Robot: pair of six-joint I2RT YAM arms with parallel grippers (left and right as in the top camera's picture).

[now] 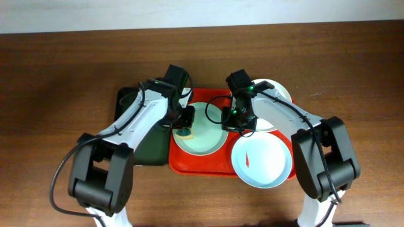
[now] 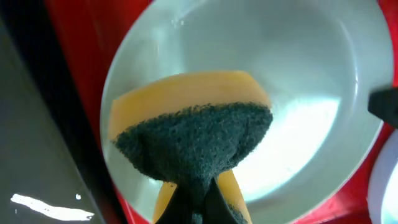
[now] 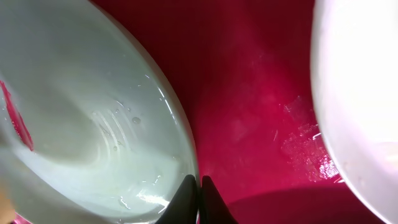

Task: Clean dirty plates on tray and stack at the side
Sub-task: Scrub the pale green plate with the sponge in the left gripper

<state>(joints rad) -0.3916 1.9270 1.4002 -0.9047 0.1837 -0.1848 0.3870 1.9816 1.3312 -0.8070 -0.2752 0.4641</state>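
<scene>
The red tray (image 1: 189,165) holds three plates. A mint green plate (image 1: 205,140) lies at its left, a pale blue plate (image 1: 268,165) with a red smear at the front right, and a white plate (image 1: 276,94) at the back right, partly under the right arm. My left gripper (image 1: 185,121) (image 2: 198,200) is shut on a yellow sponge (image 2: 193,134), dark scouring side showing, held over the mint plate (image 2: 298,74). The right gripper (image 1: 235,123) (image 3: 199,186) is shut on that plate's right rim (image 3: 180,124). A red smear (image 3: 18,121) marks the pale blue plate.
A dark green tray (image 1: 146,148) lies left of the red tray, under my left arm. The white plate (image 3: 360,93) sits close to the right of the right gripper, with a bare wet strip of tray (image 3: 261,112) between. Brown table surrounds everything.
</scene>
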